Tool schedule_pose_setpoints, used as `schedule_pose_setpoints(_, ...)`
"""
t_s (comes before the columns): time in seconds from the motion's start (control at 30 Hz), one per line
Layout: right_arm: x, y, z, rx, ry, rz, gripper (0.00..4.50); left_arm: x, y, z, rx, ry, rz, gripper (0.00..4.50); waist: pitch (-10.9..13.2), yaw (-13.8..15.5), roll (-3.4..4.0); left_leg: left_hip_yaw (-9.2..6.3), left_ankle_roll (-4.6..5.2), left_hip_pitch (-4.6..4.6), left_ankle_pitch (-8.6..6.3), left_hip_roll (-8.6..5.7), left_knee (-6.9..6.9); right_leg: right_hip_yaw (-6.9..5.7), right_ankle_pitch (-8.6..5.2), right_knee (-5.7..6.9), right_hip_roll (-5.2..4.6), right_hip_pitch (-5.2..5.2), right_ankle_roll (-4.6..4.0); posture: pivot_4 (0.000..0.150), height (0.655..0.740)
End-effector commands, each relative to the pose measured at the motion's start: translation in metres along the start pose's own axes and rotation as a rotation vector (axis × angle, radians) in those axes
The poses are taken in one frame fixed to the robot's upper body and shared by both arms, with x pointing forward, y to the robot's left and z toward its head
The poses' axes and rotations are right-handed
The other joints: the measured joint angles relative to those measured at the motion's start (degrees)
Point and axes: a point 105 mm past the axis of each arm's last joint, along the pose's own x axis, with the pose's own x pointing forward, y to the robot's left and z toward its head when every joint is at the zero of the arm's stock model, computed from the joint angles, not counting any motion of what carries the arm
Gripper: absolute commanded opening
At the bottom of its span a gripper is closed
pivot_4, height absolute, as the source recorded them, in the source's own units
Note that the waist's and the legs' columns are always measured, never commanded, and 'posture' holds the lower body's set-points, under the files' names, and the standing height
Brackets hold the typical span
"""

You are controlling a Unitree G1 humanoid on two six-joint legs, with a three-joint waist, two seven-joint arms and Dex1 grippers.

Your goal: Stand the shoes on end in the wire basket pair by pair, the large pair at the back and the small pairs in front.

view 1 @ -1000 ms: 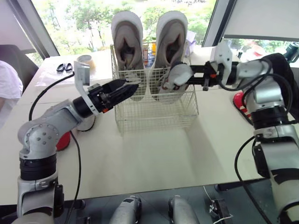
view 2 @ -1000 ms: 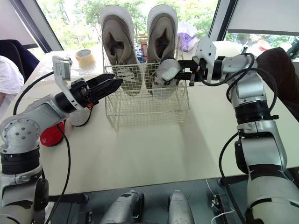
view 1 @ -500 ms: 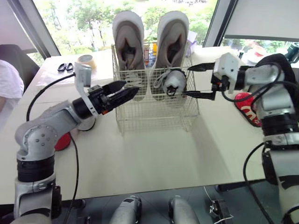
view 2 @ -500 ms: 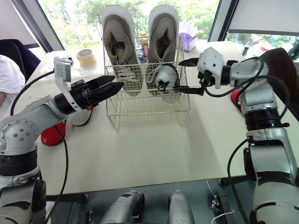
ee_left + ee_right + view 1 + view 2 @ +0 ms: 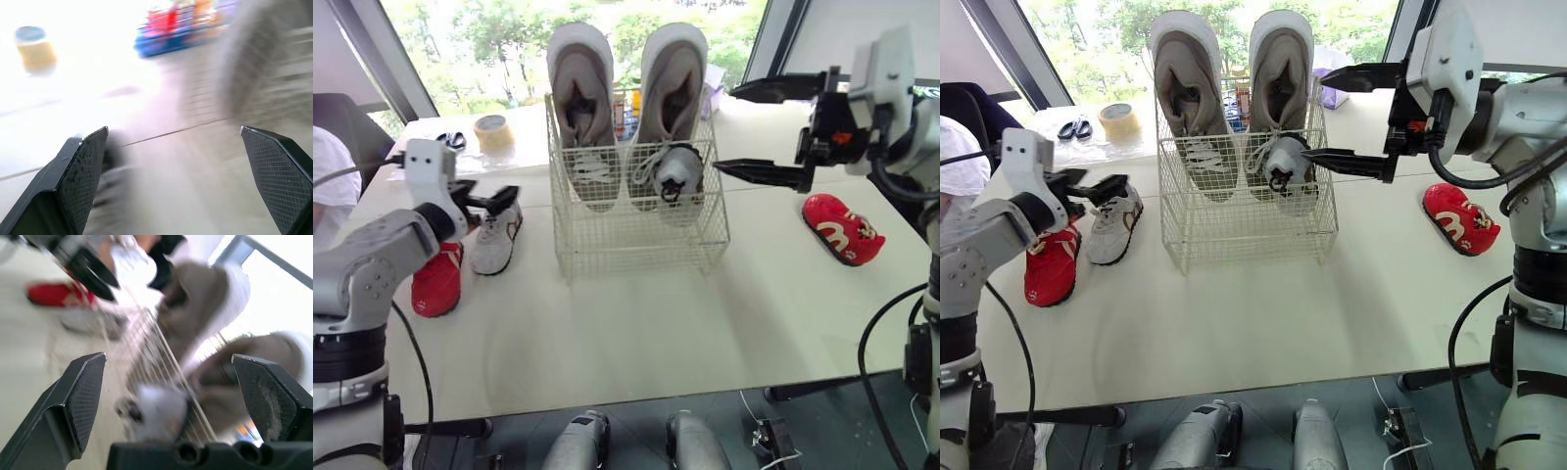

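Note:
The wire basket stands mid-table. Two large beige shoes stand on end along its back. A small white-and-grey shoe stands in its front right part. My right gripper hangs open to the right of the basket, its lower finger pointing at that small shoe and nothing between the fingers. To the left lie a small white shoe and a small red shoe. My left gripper is open just above the white shoe's far end. Another red shoe lies at the right.
A tape roll and scissors lie at the back left. A person's white sleeve is at the left edge. Colourful packs sit behind the basket. Bare tabletop stretches in front of the basket.
My right gripper opened and let go of the small white-and-grey shoe, which stays in the basket; the arm drew back to the right. My left arm swung away from the basket to the shoes at the left.

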Motion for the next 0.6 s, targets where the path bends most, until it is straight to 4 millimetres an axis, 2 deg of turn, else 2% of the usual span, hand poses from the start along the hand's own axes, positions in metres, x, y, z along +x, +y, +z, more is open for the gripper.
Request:
schedule_pose_setpoints(0.03, -0.002, 0.001, 0.014, -0.004, -0.04, -0.025, 4.45, 0.006, 0.012, 0.002, 0.035, 0.016, 0.091, 4.5, 0.0, 0.2, 0.0, 0.01, 0.0, 0.0, 0.0, -0.02, 0.0, 0.0, 0.0, -0.01, -0.01, 0.01, 0.0, 0.15, 0.74)
schedule_pose_setpoints(0.27, -0.002, 0.003, 0.016, 0.001, -0.035, -0.051, 4.45, 0.033, 0.006, -0.03, 0.001, 0.152, 0.067, 4.5, 0.0, 1.2, -0.02, 0.0, -0.01, -0.01, 0.01, -0.03, 0.04, -0.03, 0.01, -0.02, -0.02, 0.02, 0.01, 0.15, 0.74)
schedule_pose_setpoints(0.47, -0.006, 0.005, 0.017, 0.012, -0.021, -0.079, 4.45, 0.046, 0.011, -0.045, -0.005, 0.197, 0.077, 4.5, 0.0, 1.1, -0.03, 0.01, -0.03, -0.02, 0.02, -0.01, -0.02, -0.03, 0.01, -0.01, -0.01, -0.03, 0.01, 0.15, 0.74)
schedule_pose_setpoints(0.57, -0.005, 0.007, 0.018, 0.015, -0.021, -0.088, 4.5, 0.053, 0.008, -0.048, -0.021, 0.217, 0.055, 3.68, 0.0, 1.2, -0.04, 0.01, -0.03, -0.02, 0.02, -0.01, -0.02, -0.03, 0.01, -0.01, -0.01, -0.02, 0.01, 0.15, 0.74)
schedule_pose_setpoints(0.6, -0.005, 0.008, 0.018, 0.015, -0.022, -0.089, 4.5, 0.055, 0.007, -0.048, -0.026, 0.222, 0.05, 3.17, 0.0, 1.2, -0.04, 0.01, -0.03, -0.02, 0.02, -0.02, -0.02, -0.03, 0.01, -0.01, -0.02, -0.02, 0.01, 0.15, 0.74)
